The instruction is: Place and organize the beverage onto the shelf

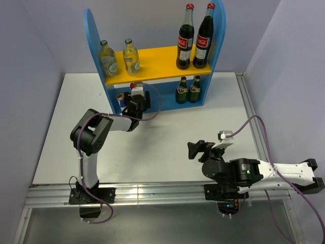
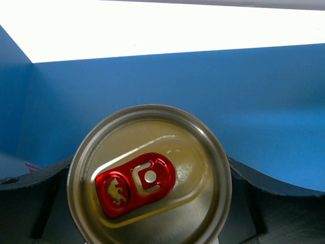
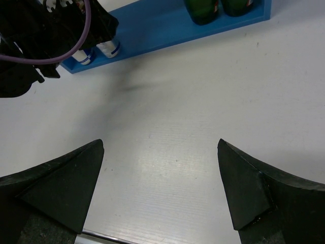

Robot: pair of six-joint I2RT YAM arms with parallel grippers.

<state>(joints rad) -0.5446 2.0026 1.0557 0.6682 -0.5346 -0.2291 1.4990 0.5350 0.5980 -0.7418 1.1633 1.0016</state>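
Pale lilac walls (image 1: 30, 46) hem the white table (image 1: 167, 127); a blue shelf with yellow upper board (image 1: 152, 55) stands at its far edge. The left claw (image 1: 136, 100) flanks a red-tabbed silver can (image 2: 150, 178) on the bottom level, grip impossible to tell. The right claw (image 3: 160, 188) gapes wide above the table's white middle.

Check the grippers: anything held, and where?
Right gripper: open, holding nothing. Left gripper flanks the can at its sides, below the rim; whether it grips cannot be told.
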